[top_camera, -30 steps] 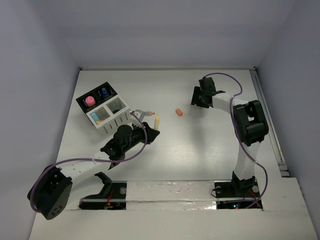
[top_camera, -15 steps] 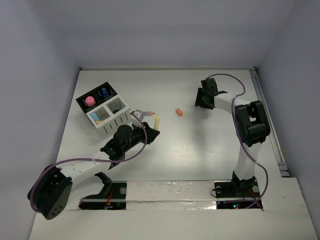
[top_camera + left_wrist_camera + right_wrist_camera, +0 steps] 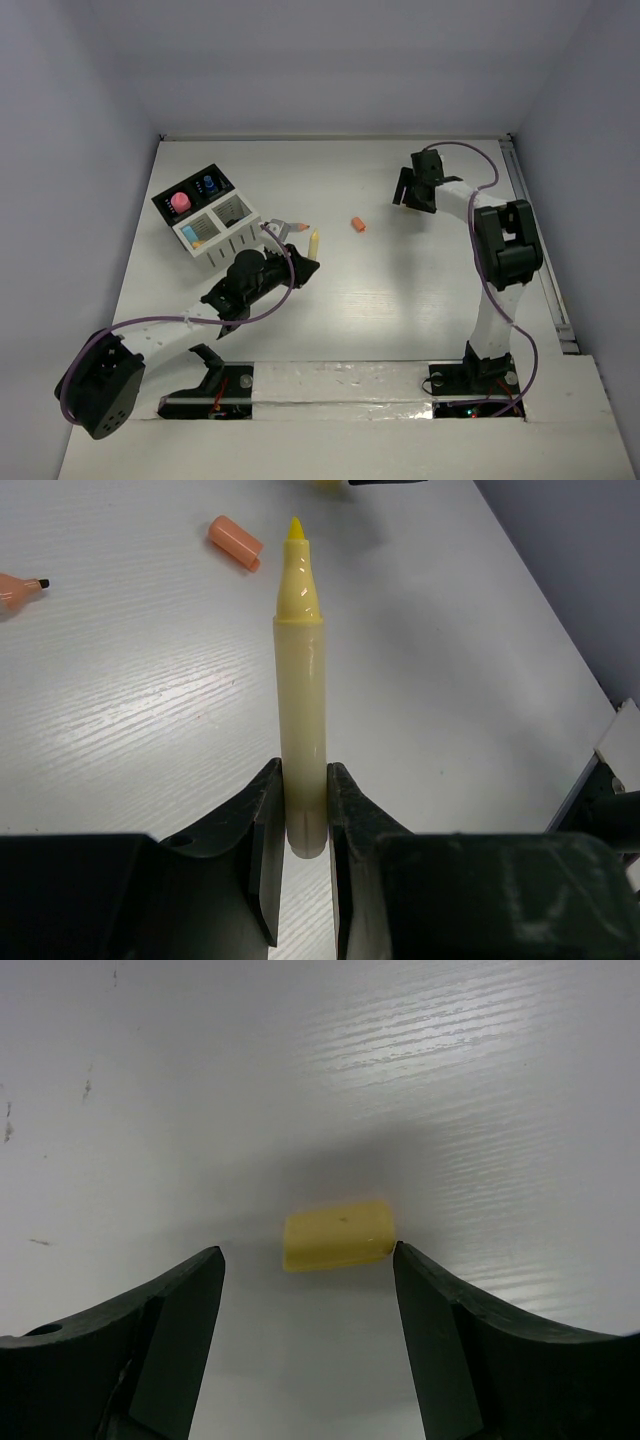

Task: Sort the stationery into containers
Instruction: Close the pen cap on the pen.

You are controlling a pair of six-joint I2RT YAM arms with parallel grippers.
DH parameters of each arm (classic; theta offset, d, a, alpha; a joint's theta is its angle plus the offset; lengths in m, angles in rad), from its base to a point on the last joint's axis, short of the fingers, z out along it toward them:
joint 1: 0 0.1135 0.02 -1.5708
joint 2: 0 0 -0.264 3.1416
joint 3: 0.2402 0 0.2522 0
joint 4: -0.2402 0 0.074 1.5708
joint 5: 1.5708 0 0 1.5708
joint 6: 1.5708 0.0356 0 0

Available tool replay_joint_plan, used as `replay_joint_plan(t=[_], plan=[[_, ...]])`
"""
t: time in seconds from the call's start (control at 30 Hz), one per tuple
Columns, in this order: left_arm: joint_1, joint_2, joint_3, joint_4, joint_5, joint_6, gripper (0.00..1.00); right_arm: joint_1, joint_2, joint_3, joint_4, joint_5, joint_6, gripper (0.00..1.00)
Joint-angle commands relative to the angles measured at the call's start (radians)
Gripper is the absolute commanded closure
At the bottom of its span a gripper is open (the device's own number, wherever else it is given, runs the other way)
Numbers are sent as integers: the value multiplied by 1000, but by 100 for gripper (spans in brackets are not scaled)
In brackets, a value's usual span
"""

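A white wood-grain counter (image 3: 400,290) is seen from above, with two black-and-white robot arms mounted at its near edge.

The left arm reaches toward the middle of the counter. Its tool (image 3: 303,780) is closed tight on the rear end of an uncapped pale yellow highlighter with a bright yellow tip (image 3: 301,700). The highlighter sticks straight out from between the two black jaws, with its tip pointing away from the tool. In the overhead view, this tool (image 3: 305,265) and the highlighter (image 3: 314,243) sit just right of the containers.

The containers are a small square organizer block (image 3: 228,248) near the left side of the counter, with two black compartments at the back and two white slotted ones at the front. One black compartment holds a round pink item (image 3: 180,201), and the other holds a small blue-capped bottle (image 3: 208,185). One white compartment holds something light blue and yellow that is too small to identify.

A peach-orange marker with a small black tip (image 3: 290,227) lies on the counter between the organizer and the held highlighter. A short orange cap (image 3: 358,224) lies farther right, by itself.

The right arm stretches toward the far right. Its tool (image 3: 308,1260) is open, with its jaws well apart on either side of a stubby yellow cap (image 3: 338,1234). The cap lies flat on the counter in the gap, and neither jaw touches it.
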Motion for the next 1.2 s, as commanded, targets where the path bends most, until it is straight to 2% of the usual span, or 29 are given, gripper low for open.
replay_joint_plan(t=[0.0, 0.2, 0.37, 0.5, 0.63, 0.9, 1.17], plan=[[-2, 5, 12, 57, 8, 14, 100, -26, 21, 43, 26, -39, 28, 25], [-2, 8, 12, 54, 7, 17, 100, -26, 62, 90, 32, -79, 35, 25], [-2, 8, 12, 54, 4, 17, 100, -35, 47, 109, 21, -46, 14, 20], [-2, 8, 13, 57, 8, 17, 100, -35, -30, 48, 16, -46, 37, 11], [-2, 6, 13, 54, 7, 17, 100, -35, -96, -40, 26, -39, 57, 8], [-2, 8, 13, 59, 10, 14, 100, -35, -127, -149, 82, -225, 90, 8], [-2, 9, 13, 57, 5, 15, 100, -35, -30, -75, 90, -210, 89, 8]])
